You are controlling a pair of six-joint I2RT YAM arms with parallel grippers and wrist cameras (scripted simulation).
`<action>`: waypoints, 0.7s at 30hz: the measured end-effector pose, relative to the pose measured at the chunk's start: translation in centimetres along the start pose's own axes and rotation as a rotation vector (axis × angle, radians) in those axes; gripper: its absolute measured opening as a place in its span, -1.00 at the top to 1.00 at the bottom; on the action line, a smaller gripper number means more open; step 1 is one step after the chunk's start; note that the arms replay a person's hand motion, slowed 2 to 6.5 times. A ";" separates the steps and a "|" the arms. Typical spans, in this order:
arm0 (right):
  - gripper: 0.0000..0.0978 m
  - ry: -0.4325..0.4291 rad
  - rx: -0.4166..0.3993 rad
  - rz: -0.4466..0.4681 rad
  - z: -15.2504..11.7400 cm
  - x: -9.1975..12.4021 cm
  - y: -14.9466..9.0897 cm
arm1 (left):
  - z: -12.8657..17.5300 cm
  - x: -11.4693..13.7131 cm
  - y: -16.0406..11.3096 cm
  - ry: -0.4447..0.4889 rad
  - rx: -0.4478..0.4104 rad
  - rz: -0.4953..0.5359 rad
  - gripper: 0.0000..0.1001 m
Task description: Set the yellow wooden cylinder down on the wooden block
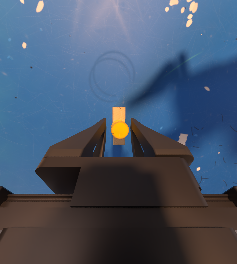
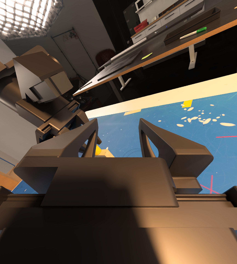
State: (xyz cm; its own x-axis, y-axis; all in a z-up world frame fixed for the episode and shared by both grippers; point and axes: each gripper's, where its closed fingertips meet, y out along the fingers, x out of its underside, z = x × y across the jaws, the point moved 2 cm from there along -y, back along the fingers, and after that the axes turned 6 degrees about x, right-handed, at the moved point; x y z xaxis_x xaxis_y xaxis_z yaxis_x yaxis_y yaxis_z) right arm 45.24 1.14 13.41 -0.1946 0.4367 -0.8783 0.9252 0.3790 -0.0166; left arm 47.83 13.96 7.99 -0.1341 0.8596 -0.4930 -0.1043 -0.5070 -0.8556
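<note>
In the left wrist view I look straight down on the yellow wooden cylinder [image 1: 120, 129], seen end-on over the middle of the pale wooden block [image 1: 118, 112], which lies on the blue table top. My left gripper [image 1: 118, 119] is open, its fingers either side of the cylinder with a narrow gap on each side. In the right wrist view my right gripper [image 2: 118, 119] is open and empty above the table. A bit of the cylinder [image 2: 98, 151] and the block [image 2: 107, 153] shows behind its left finger, under the left arm [image 2: 55, 108].
The blue table top [image 1: 57, 85] is scratched, with pale chipped spots and a ring mark. Its cream far edge [image 2: 172, 91] shows in the right wrist view. Beyond stands a dark desk [image 2: 143, 60] with a green marker, and a softbox light at upper left.
</note>
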 end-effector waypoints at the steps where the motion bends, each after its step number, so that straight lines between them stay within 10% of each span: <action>1: 0.01 0.000 0.000 -0.001 0.0 0.0 0.0 | 0.0 0.0 0.0 0.000 0.000 0.002 0.42; 21: -0.05 -0.088 -0.026 -0.032 -0.4 -0.2 -0.2 | -0.4 1.0 -7.0 -0.084 -0.151 0.228 -0.04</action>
State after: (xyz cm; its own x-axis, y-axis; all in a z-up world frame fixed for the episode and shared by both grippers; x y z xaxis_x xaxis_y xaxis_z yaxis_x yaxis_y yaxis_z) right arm 44.99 1.28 13.74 -0.1935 0.3507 -0.9163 0.9098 0.4136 -0.0338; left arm 48.83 18.40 13.39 -0.2190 0.7131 -0.6660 0.0854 -0.6659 -0.7411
